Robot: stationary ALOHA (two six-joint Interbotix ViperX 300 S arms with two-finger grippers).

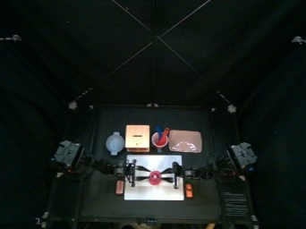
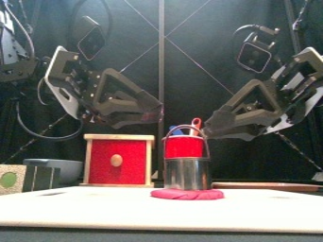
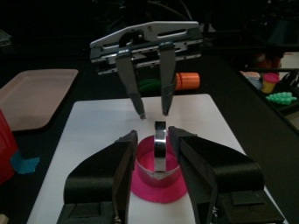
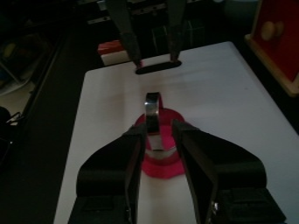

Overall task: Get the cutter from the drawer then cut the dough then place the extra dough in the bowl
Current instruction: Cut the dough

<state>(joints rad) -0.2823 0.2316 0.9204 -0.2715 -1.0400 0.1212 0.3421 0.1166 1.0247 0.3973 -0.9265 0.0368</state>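
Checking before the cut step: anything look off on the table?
Nothing stands out. The cutter stands upright on the dough, which lies flat on the white board. The drawer is shut, nothing is spilled. The left gripper and right gripper are both open near the cutter.

A round metal cutter (image 2: 187, 176) is standing on a flat pink dough disc (image 2: 187, 195) at lower centre, a red cup (image 2: 186, 147) showing directly above it.
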